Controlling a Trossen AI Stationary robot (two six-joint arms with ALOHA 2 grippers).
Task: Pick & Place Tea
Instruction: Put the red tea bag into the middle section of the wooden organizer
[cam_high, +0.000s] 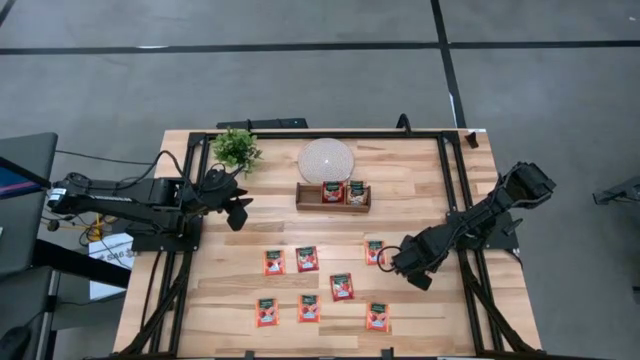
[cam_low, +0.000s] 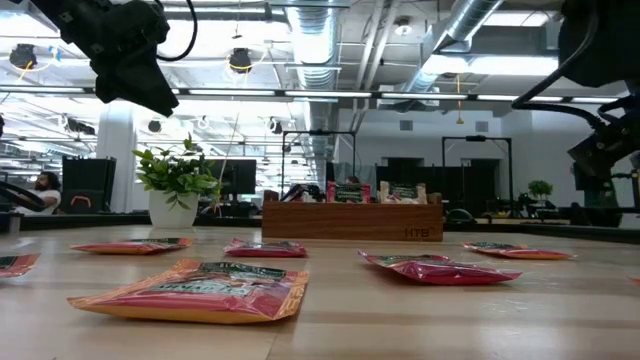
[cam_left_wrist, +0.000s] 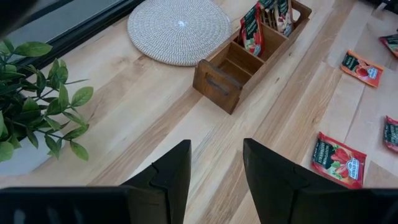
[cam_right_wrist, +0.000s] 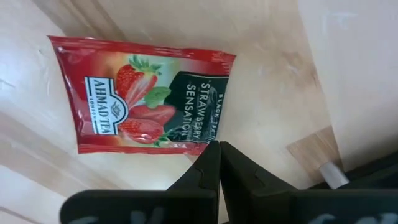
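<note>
Two matte-black jointed arms (cam_high: 130, 195) with black cables and angular jaws.

The table holds 7 red tea sachets (cam_high: 307, 259) lying flat, 2 more standing in 1 wooden tray (cam_high: 333, 206), 1 round white disc (cam_high: 326, 160), 1 potted plant (cam_high: 236, 150), and 2 dark arms.

Glossy foil tea sachet (cam_right_wrist: 140, 93) on smooth wooden table (cam_right_wrist: 267, 74).
</note>
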